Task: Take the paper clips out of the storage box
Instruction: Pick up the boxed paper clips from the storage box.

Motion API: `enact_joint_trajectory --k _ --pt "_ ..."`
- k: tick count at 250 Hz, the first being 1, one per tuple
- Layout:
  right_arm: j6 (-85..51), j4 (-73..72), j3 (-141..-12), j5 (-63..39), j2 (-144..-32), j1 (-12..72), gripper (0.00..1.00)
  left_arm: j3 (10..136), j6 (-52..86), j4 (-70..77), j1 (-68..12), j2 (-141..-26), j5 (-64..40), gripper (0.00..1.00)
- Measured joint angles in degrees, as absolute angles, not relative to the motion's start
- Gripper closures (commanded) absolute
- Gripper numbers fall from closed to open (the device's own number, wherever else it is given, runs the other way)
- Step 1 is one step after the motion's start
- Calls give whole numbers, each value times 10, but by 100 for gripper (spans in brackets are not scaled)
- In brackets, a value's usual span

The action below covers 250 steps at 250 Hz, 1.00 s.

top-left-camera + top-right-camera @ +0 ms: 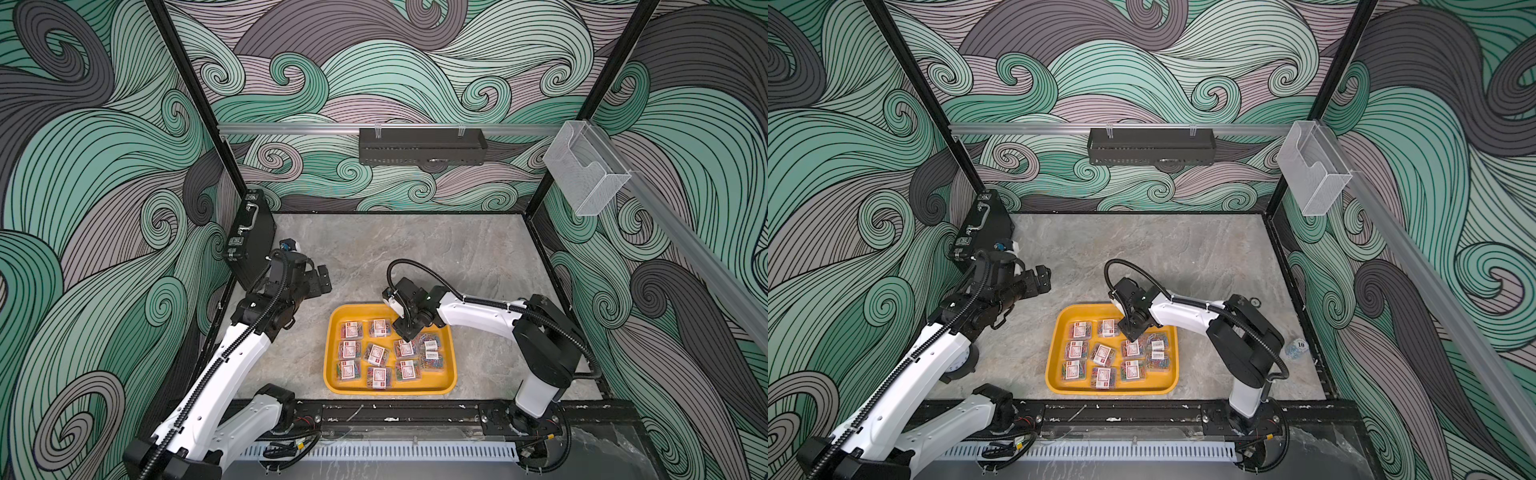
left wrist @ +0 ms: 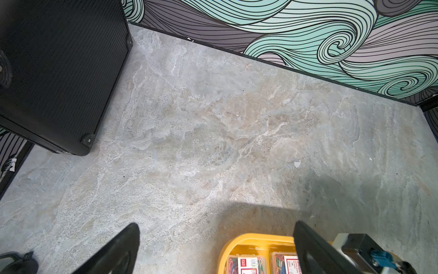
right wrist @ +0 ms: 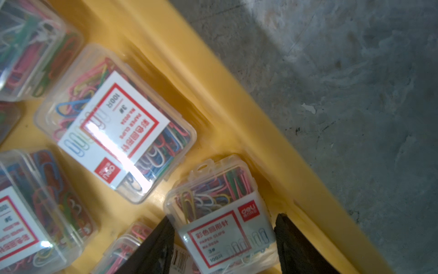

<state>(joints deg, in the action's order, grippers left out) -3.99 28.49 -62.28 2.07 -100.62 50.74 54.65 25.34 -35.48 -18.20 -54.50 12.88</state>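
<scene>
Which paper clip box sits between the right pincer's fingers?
The paper clip box next to the rim of the storage box: the right pincer straddles it alone; every other box lies outside the fingers.

Clear paper clip boxes (image 1: 377, 354) scattered inside yellow storage box (image 1: 390, 390).

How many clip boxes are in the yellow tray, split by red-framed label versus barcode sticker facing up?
Red-framed label boxes: 9, counting the one that the right pincer straddles by the rim
Barcode sticker boxes: 2
Total in the tray: 11
</scene>
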Motion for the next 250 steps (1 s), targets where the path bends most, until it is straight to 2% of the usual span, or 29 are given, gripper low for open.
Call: enact_joint_trajectory --k 26,56,90,155,183,250 --pt "-74 282 -616 18 -999 509 44 547 253 -356 -182 -545 129 1" --pt "-103 277 -606 17 -994 510 35 547 254 -357 -182 -545 129 1" --pt "-116 277 -600 27 -995 513 34 547 254 -359 -182 -545 129 1" --pt "-125 275 -600 39 -1014 519 40 547 255 -361 -182 -543 128 1" --pt "-125 276 -600 42 -1014 519 40 547 255 -362 -182 -541 128 6" --pt "-125 292 -600 56 -977 519 40 561 255 -367 -183 -543 113 6"
